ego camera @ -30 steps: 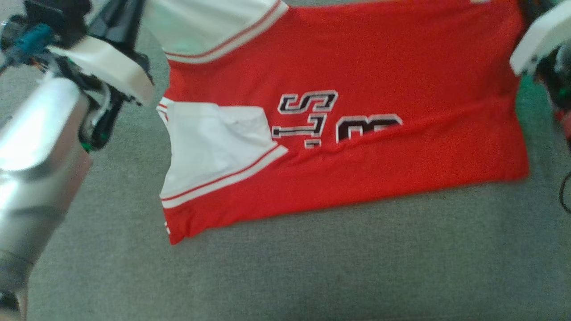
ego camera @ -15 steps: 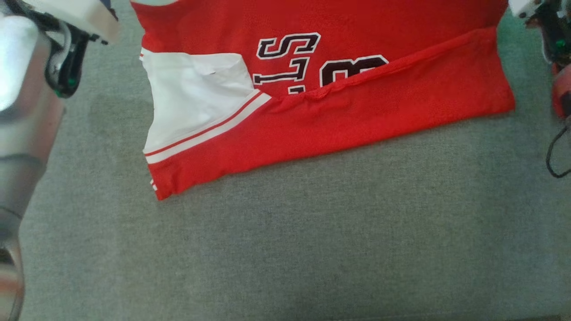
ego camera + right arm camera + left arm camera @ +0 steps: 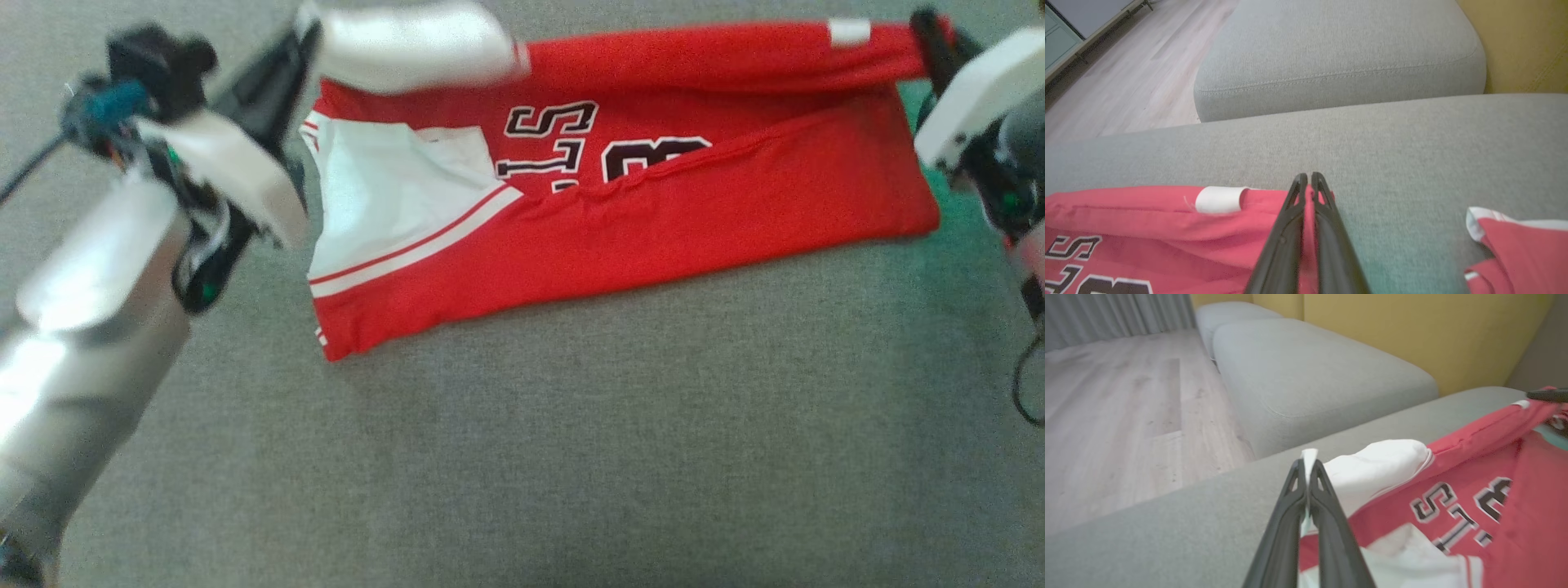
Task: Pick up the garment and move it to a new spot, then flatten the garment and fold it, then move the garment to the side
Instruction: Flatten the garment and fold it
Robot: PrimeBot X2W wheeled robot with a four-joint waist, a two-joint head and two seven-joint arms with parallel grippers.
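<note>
The garment [image 3: 653, 220] is a red jersey with white sleeves and black lettering, lying on a grey cushion [image 3: 571, 457]. Its far edge is lifted off the cushion and stretched between my two grippers. My left gripper [image 3: 300, 37] is shut on the white sleeve edge at the upper left; in the left wrist view the left gripper [image 3: 1308, 463] pinches white cloth of the garment [image 3: 1527, 506]. At the upper right, my right gripper [image 3: 927, 24] is shut on the red hem corner near a white tag [image 3: 849, 31]. In the right wrist view the right gripper [image 3: 1308, 176] clamps red cloth of the garment [image 3: 1147, 216].
A second grey cushion [image 3: 1310, 375] lies beyond, with a wooden floor [image 3: 1126, 396] and a yellow wall [image 3: 1412, 330]. A black cable [image 3: 1024, 384] hangs at the right edge. Red cloth with white trim [image 3: 1515, 245] lies beside my right gripper; whether it belongs to the garment I cannot tell.
The head view has shifted up and down. Both grippers have come back into it, holding the garment's far edge raised over the lettering. A red fold now covers part of the number.
</note>
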